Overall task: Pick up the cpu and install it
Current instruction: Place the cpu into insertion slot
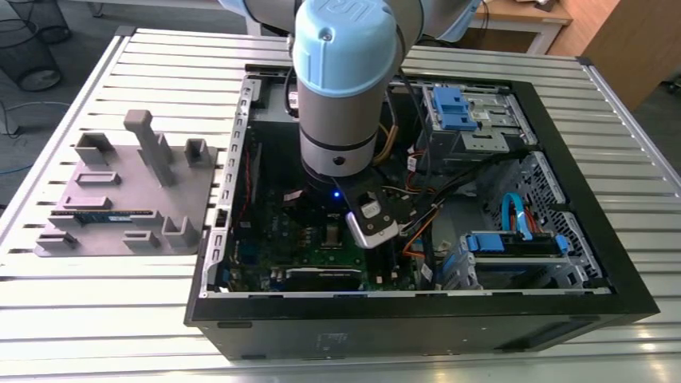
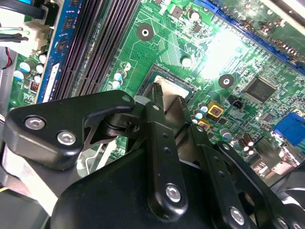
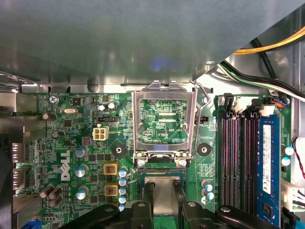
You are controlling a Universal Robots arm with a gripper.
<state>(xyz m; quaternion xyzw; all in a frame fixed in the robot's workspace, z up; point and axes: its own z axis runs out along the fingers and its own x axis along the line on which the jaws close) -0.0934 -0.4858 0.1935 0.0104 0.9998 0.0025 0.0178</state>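
Note:
In both wrist views the cpu (image 3: pixel 162 198) (image 2: pixel 171 93), a small flat silver square, sits between the black fingers of my gripper (image 3: pixel 161 188) (image 2: pixel 169 95), which is shut on it. It is held low over the motherboard's socket (image 3: pixel 162 168); I cannot tell whether it touches. The socket's metal load plate (image 3: pixel 136 119) stands hinged open beside it. In the exterior view the arm (image 1: pixel 338 96) reaches straight down into the open computer case (image 1: pixel 426 323), hiding the cpu.
A blue memory stick (image 3: pixel 269 162) stands in black slots beside the socket. Yellow and black cables (image 3: pixel 267 47) run along the case wall. Metal drive bays (image 1: pixel 458 108) with blue latches stand at the case's right side. A grey tray (image 1: pixel 117 191) lies outside, at the exterior view's left.

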